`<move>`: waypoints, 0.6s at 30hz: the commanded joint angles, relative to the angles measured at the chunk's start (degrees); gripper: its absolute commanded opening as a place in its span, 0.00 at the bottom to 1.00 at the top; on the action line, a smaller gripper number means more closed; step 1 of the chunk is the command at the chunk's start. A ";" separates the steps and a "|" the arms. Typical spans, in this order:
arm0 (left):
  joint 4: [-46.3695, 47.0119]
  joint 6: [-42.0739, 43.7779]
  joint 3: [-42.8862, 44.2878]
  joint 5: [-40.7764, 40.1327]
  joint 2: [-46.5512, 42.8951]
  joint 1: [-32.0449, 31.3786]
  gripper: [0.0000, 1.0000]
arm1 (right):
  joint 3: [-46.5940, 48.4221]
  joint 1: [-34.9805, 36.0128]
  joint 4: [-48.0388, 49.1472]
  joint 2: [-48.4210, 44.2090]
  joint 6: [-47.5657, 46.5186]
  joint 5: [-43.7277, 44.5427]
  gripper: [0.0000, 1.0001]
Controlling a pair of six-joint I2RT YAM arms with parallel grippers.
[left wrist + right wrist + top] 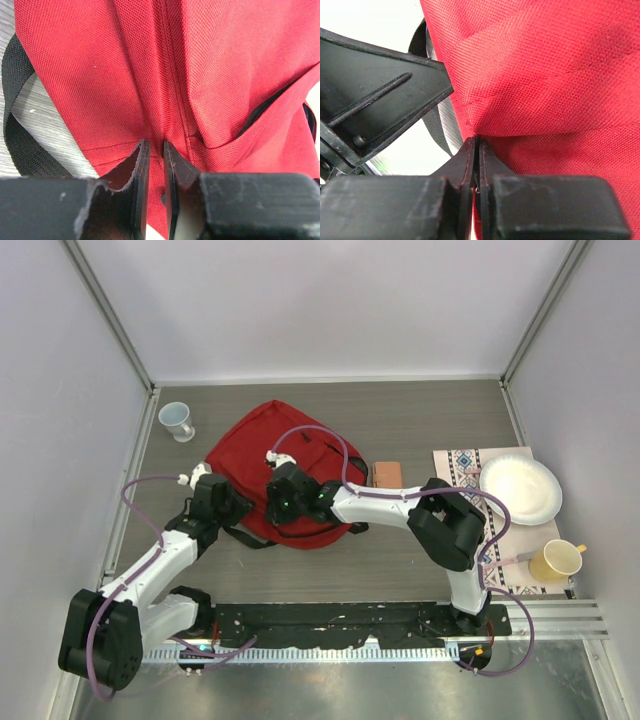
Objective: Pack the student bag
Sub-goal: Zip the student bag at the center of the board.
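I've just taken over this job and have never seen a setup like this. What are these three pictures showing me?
Two robot arms are bolted at the near edge of a table. The wide picture looks down from above. The two close-ups come from a camera on each wrist. On the table lie the red student bag, a pale cup, a brown block, a white plate on a patterned mat, and a yellow mug near it. The left gripper appears slightly open at a fold of the bag's fabric, and the right gripper appears closed on the fabric.
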 commanded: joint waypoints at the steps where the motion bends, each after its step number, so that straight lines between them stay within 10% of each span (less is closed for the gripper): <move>1: 0.51 0.93 -0.59 0.45 -0.53 0.27 0.20 | 1.37 0.41 2.92 -0.71 -0.48 2.89 0.04; 18: 0.60 1.02 -1.12 0.54 -0.36 0.27 0.10 | -8.92 0.15 13.11 -7.04 3.74 5.19 0.02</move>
